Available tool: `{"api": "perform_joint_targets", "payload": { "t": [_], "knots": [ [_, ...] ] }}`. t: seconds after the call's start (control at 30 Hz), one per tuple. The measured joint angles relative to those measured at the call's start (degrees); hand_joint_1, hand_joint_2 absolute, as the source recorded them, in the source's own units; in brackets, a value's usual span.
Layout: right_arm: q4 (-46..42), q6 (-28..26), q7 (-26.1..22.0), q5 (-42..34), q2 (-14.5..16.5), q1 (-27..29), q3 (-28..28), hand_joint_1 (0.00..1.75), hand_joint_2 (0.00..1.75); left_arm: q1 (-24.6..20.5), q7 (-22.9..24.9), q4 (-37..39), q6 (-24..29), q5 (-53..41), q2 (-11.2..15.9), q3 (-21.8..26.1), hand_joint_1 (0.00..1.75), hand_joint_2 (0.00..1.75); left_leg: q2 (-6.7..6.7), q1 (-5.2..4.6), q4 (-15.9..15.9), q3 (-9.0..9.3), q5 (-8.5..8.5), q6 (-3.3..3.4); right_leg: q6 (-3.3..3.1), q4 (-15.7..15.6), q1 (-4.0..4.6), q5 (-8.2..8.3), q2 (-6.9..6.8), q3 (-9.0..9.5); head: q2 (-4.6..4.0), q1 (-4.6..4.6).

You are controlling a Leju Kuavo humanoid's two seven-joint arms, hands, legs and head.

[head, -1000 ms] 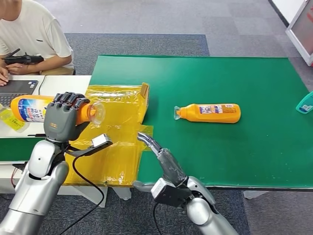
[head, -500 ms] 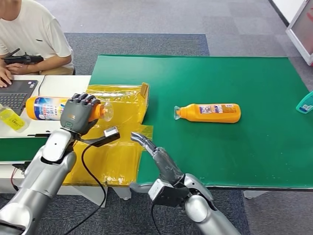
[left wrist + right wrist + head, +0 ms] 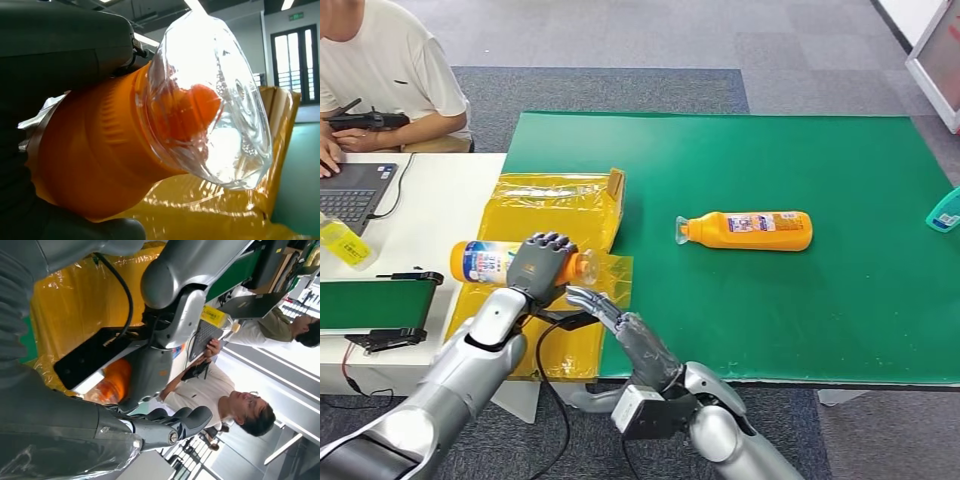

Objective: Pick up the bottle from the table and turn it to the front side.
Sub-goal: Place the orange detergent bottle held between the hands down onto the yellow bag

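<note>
Bottle (image 3: 490,262), orange and lying sideways, has travelled right in the left hand (image 3: 537,266), whose fingers wrap its neck, over the yellow bag (image 3: 546,205). Right hand (image 3: 622,325), fingers extended, waits beneath, probably for handover.

Right hand (image 3: 151,427) sits low in frame, dark fingers stretched out, holding nothing. At about 11 o'clock from it the left hand (image 3: 151,370) grips the orange bottle (image 3: 115,380) over yellow plastic (image 3: 75,300). A person (image 3: 226,400) sits off at the top left.
</note>
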Motion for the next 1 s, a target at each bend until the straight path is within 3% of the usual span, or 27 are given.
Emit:
{"api": "perform_joint_targets", "payload": {
  "t": [0.3,0.43,1.0],
  "knots": [
    [-2.00,-0.45,-0.50,0.21,-0.29,0.17,0.57,0.00,1.75,-0.03,0.29,5.48,1.61,0.19,-2.23,-1.09,1.75,1.75,0.00,0.00,0.00,-0.01,0.01,-0.01,0.01,0.01,-0.01,0.01,0.00,0.01,0.00,0.01],
    [-2.95,-1.41,-0.56,0.44,-0.95,0.94,0.41,0.00,1.75,-0.03,0.63,6.28,1.61,0.32,-2.85,-1.22,0.00,1.75,0.00,0.00,0.00,-0.01,0.01,0.00,0.02,0.00,-0.02,0.01,-0.01,0.01,0.00,0.01],
    [-4.49,-2.44,-0.73,1.80,-3.14,4.55,-2.76,0.00,1.75,0.60,0.75,6.66,1.37,1.48,-3.50,-1.26,0.00,1.75,0.00,0.00,0.00,-0.01,0.02,0.00,0.02,0.00,-0.01,0.02,0.00,0.02,0.00,0.02]
  ]
}}
